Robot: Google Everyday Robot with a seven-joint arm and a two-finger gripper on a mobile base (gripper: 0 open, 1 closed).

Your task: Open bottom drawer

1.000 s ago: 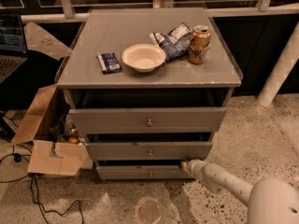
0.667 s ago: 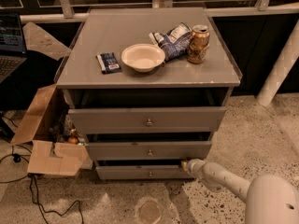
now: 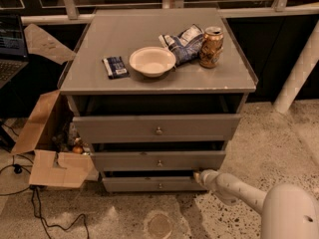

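Note:
The bottom drawer (image 3: 149, 184) is the narrowest grey front of three, low on the grey cabinet, with a tiny round knob (image 3: 160, 185) at its centre. It stands out a little from the cabinet, with a dark gap above it. My gripper (image 3: 197, 176) is at the drawer's upper right corner, at the end of my white arm (image 3: 234, 189) that reaches in from the lower right. The fingertips are hidden against the drawer's edge.
The mid-sized drawer (image 3: 158, 160) and the tallest drawer (image 3: 155, 128) above also stand slightly out. On the cabinet top (image 3: 99, 59) lie a white bowl (image 3: 152, 60), a chip bag (image 3: 183, 43), a can (image 3: 211, 46) and a dark packet (image 3: 115, 66). An open cardboard box (image 3: 47, 148) and cables lie left.
The camera's view of the cabinet is the same. My arm and gripper stay at the bottom drawer's right end; the drawer shows no clear movement.

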